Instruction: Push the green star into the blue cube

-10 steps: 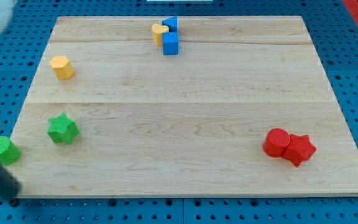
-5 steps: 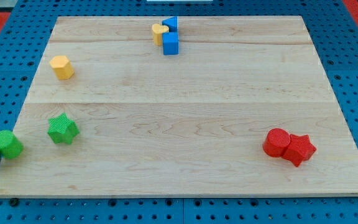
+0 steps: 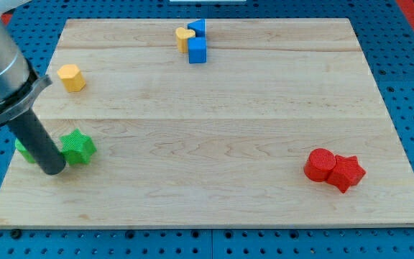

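Observation:
The green star (image 3: 79, 147) lies near the board's left edge, below the middle. My tip (image 3: 53, 170) stands right at its lower left, touching or nearly touching it, and the rod hides part of it. The blue cube (image 3: 197, 50) sits near the view's top centre, far from the star. A second blue block (image 3: 198, 28) and a yellow block (image 3: 185, 37) are bunched right behind the cube.
A green cylinder (image 3: 24, 150) sits at the board's left edge, mostly hidden behind the rod. A yellow block (image 3: 71, 77) lies at upper left. A red cylinder (image 3: 320, 165) and a red star (image 3: 347, 173) touch at lower right. The wooden board (image 3: 214, 129) rests on a blue pegboard.
The rod has swung in from the view's left edge onto the board beside the green star. The green cylinder has moved right and up. The star has shifted slightly right.

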`<act>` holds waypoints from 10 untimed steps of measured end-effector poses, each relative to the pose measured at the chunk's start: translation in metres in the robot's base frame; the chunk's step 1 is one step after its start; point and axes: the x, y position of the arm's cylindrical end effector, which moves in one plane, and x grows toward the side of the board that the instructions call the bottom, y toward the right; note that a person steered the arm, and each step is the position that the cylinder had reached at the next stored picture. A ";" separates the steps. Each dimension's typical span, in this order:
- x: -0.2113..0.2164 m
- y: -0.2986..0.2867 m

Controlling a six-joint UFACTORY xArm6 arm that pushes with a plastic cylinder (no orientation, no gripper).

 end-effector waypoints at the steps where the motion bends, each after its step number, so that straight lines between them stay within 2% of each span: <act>1: -0.023 0.022; 3: -0.067 0.042; 7: -0.130 0.167; 8: -0.161 0.182; 9: -0.173 0.179; 10: -0.151 0.170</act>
